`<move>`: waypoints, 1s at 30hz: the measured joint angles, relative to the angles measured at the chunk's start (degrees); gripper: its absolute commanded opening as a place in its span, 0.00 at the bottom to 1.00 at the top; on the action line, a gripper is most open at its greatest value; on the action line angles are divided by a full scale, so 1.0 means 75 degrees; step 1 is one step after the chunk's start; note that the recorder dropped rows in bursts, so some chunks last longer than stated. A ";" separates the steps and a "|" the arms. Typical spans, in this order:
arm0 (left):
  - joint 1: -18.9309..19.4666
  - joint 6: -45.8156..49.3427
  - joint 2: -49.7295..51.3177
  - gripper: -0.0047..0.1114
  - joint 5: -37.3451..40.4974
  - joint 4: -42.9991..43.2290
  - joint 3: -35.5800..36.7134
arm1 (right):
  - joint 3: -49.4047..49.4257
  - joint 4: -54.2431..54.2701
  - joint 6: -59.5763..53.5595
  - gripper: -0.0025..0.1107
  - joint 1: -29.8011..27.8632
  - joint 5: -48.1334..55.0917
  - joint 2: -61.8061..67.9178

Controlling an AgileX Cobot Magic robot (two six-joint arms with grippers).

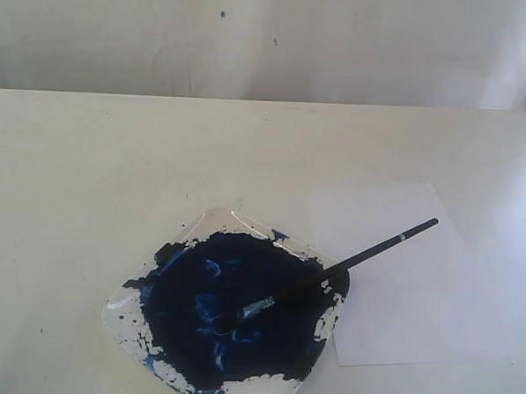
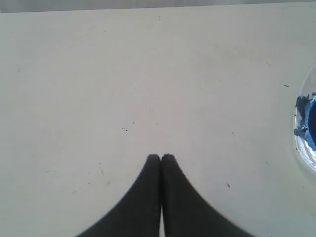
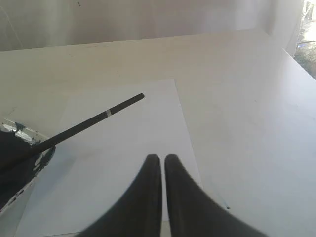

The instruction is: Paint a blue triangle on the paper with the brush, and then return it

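The brush rests on the paint tray, bristles in the dark-blue puddle, its black handle sticking out over the paper. In the right wrist view the brush handle lies across the white paper, and my right gripper hangs shut and empty above the sheet, apart from the handle. My left gripper is shut with nothing in it over bare table. No blue triangle shows on the paper. Neither gripper appears in the exterior view.
The tray's edge with blue smears shows at the side of the left wrist view. A pale wall rises behind the cream table. The table's edge shows in the right wrist view.
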 measured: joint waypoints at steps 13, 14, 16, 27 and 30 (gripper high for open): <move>0.0000 0.0000 0.0000 0.04 0.0000 0.0000 0.0000 | 0.0000 0.0000 0.0000 0.05 0.0000 -0.0035 0.0000; 0.0000 0.0000 0.0000 0.04 0.0000 0.0000 0.0000 | 0.0000 0.0000 0.0000 0.05 0.0000 -0.0112 0.0000; 0.0000 0.0000 0.0000 0.04 0.0000 0.0000 0.0000 | 0.0000 0.0000 0.0000 0.05 0.0000 -0.0417 0.0000; 0.0000 0.0000 0.0000 0.04 0.0000 0.0000 0.0000 | 0.0000 -0.0053 0.0000 0.05 0.0000 -0.3941 0.0000; 0.0000 0.0000 0.0000 0.04 0.0000 0.0000 0.0000 | 0.0000 -0.0053 0.0055 0.05 0.0000 -0.4552 0.0000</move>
